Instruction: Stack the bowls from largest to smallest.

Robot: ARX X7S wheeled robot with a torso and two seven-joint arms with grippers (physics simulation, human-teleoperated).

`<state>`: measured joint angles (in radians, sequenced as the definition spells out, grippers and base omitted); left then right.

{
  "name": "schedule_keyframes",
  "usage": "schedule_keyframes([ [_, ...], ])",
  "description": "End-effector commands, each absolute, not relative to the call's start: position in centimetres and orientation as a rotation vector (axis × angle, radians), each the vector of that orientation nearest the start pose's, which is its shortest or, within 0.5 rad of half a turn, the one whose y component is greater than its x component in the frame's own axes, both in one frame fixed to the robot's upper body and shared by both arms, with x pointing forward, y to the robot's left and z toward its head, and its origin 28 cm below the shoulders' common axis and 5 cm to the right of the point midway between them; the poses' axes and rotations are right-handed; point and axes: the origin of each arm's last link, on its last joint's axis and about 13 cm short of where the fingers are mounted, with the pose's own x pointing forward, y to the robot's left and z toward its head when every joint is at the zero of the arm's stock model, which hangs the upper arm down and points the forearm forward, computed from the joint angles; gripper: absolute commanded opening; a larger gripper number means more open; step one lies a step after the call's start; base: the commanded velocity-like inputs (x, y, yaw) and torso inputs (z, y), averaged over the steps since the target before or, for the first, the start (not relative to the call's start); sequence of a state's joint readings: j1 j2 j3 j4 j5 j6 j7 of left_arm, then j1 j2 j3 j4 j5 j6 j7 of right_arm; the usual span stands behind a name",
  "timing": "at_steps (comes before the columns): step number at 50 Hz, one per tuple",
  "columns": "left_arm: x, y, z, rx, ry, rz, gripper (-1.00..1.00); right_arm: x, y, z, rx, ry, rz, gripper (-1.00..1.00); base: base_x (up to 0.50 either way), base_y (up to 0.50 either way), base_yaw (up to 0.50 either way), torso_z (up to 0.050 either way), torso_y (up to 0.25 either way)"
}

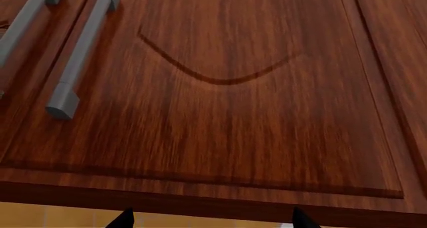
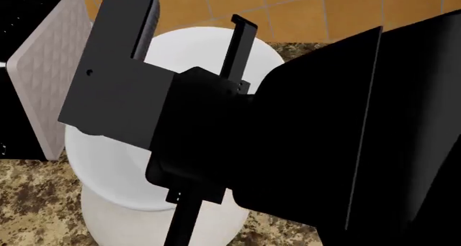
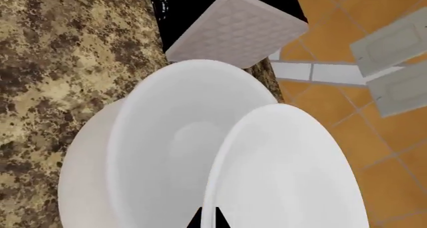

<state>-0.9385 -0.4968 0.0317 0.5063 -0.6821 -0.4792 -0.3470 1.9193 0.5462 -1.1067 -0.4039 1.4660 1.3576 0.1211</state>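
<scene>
Bowls (image 3: 167, 153) nested on speckled counter (image 3: 60, 63), unmarked, quilted box (image 3: 237, 30) beside

Upper left of the head view, a grey-white quilted box (image 2: 51, 68). One bright white flared bowl sits nested in an off-white round bowl (image 3: 83, 183) on a brown-and-tan speckled granite table (image 3: 60, 63). Orange wall tiles (image 3: 347, 103); reddish-brown wood-grain cabinet door (image 1: 227, 128) with grey handles (image 1: 80, 58).

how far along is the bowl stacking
Done: one white flared bowl already sits inside the big off-white bowl. In hand: the right wrist view shows the second flared bowl close at the right tool, tilted over the stack's rim. Left: seating it inside. The left tool faces a wooden cabinet door.
</scene>
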Motion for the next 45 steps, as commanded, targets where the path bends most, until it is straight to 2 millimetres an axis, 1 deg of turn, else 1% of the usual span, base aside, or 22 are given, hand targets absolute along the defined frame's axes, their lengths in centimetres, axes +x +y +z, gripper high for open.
schedule_keyframes([
  [1,25.9,26.1,33.0,-0.089,-0.851,-0.035,1.00,24.0,-6.0,36.2,-0.997,0.203,0.861,-1.00,0.00,0.00,0.00,0.000,0.000],
  [23,25.8,26.5,32.7,-0.087,-0.847,-0.021,1.00,25.3,-4.4,35.4,-1.000,0.183,0.929,-1.00,0.00,0.00,0.00,0.000,0.000],
  [32,26.0,26.6,32.6,-0.085,-0.844,-0.020,1.00,25.8,-4.1,34.9,-0.993,0.181,0.949,-1.00,0.00,0.00,0.00,0.000,0.001],
  [45,26.1,26.5,32.6,-0.082,-0.843,-0.021,1.00,26.2,-4.1,34.0,-0.973,0.189,0.966,-1.00,0.00,0.00,0.00,0.000,0.000],
])
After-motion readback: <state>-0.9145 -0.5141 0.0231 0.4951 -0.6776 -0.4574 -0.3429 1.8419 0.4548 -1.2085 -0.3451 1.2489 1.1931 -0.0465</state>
